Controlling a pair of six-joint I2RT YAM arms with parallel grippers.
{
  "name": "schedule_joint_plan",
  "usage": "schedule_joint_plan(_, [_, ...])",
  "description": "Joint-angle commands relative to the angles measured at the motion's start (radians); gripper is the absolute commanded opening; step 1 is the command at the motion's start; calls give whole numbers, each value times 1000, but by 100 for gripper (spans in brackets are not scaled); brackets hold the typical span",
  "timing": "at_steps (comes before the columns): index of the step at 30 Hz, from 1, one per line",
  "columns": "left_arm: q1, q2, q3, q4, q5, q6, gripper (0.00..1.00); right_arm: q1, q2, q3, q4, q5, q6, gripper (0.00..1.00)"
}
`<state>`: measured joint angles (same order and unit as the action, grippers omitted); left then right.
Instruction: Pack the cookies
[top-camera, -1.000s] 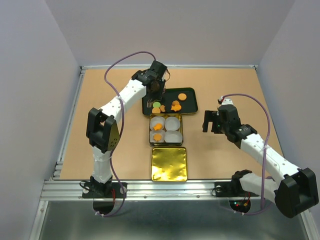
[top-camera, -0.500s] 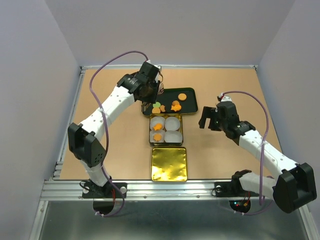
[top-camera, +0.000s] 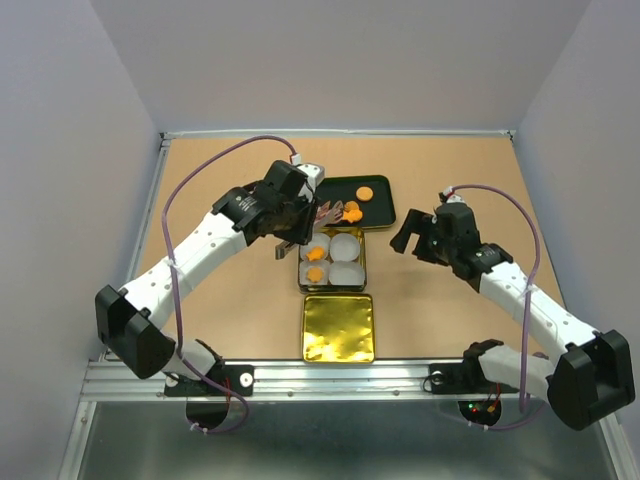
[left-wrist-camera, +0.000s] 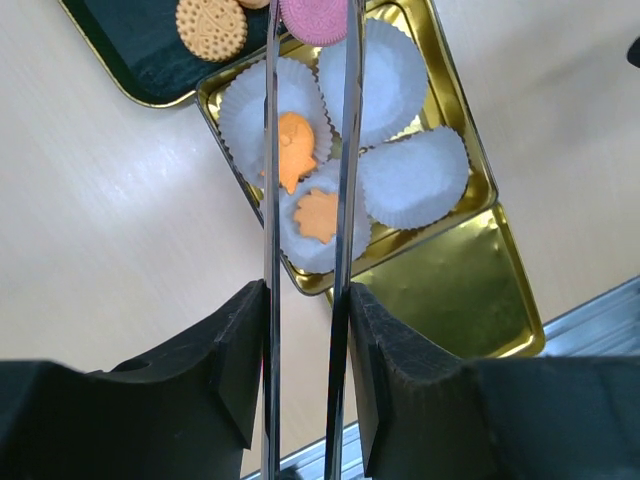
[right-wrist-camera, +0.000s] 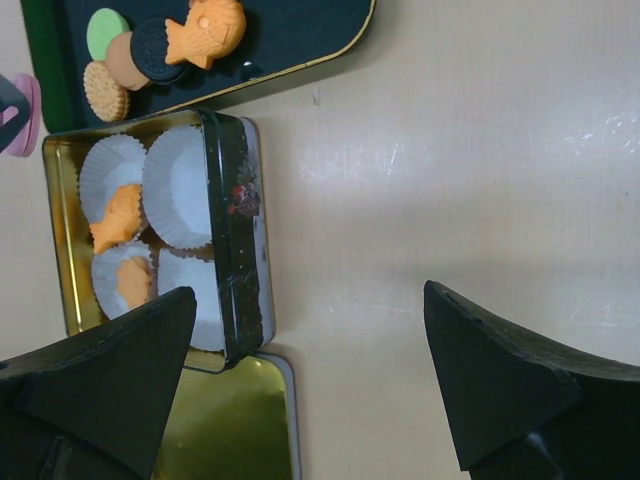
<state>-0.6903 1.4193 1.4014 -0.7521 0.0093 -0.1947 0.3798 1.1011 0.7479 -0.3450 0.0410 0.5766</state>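
— What is your left claw gripping?

— My left claw (top-camera: 320, 212) is pinching the pink cookie (left-wrist-camera: 315, 18) by its edge between two long thin fingers (left-wrist-camera: 270, 240). I am holding it over the far rim of the gold tin (left-wrist-camera: 450, 95), beside the black tray (left-wrist-camera: 130, 55). It is round, its flat face turning toward my wrist camera.

— And inside the tin?

— Four white paper cups (left-wrist-camera: 410, 180) are sitting there. Two are carrying orange cookies: a fish-shaped cookie (left-wrist-camera: 293, 148), lying lengthwise along my fingers, and a jagged cookie (left-wrist-camera: 318, 215). The gold lid (top-camera: 338, 327) is lying just beside the tin.

— The tray?

— It is carrying a green cookie (right-wrist-camera: 106, 30), a dark sandwich cookie (right-wrist-camera: 157, 42), a second fish cookie (right-wrist-camera: 207, 27) and a tan biscuit (right-wrist-camera: 103, 90).

— Your right claw?

— My right claw (right-wrist-camera: 308, 292) is hanging spread wide over the tan table (right-wrist-camera: 450, 150). Pale walls (top-camera: 60, 150) are closing in three sides.
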Motion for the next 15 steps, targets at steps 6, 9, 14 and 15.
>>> schedule_joint_plan(6, [-11, -177, -79, 46, 110, 70, 20, -2, -56, -99, 35, -66, 177, 100])
schedule_joint_plan(9, [-12, -187, -105, 39, 123, 86, 19, -2, -69, -119, 35, -52, 206, 100])
schedule_joint_plan(14, [-15, -188, -148, 56, 130, 74, 16, -2, -96, -154, 35, -46, 247, 100])
schedule_joint_plan(15, [-15, -186, -156, 59, 129, 72, 16, -2, -101, -157, 35, -18, 250, 100])
